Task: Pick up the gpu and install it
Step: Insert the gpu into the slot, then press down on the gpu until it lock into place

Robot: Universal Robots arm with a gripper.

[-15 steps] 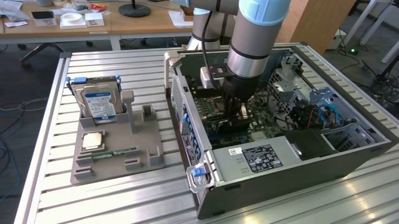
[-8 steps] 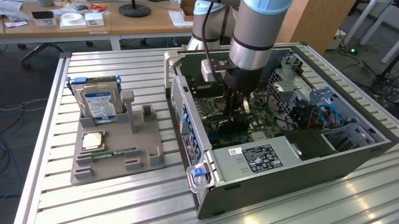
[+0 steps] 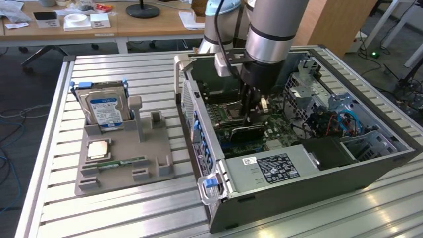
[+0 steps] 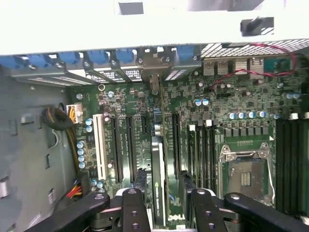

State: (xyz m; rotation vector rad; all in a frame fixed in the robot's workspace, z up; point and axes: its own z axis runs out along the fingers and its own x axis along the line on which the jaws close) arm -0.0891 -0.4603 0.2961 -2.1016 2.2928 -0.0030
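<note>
Ext view, L to R: grey holder (image 3: pixel 122 166) w/ hard drive (image 3: pixel 106 111) on the slatted table (image 3: pixel 99 213), then open PC case (image 3: pixel 297 168). Arm (image 3: pixel 268 34) reaches straight down into case, gripper (image 3: pixel 249 121) over motherboard (image 4: pixel 193 116). Fingers (image 4: pixel 136 205) apart, straddling the gpu (image 4: pixel 158 186), which stands edge-on in a slot

Green motherboard (image 4: pixel 203 125), blue-labelled silver hard drive (image 3: pixel 106 110), grey holder (image 3: pixel 119 171), black end effector (image 4: pixel 164 203).

Silver-grey arm (image 3: pixel 270 29), black cable, black tool (image 4: pixel 163 205)
</note>
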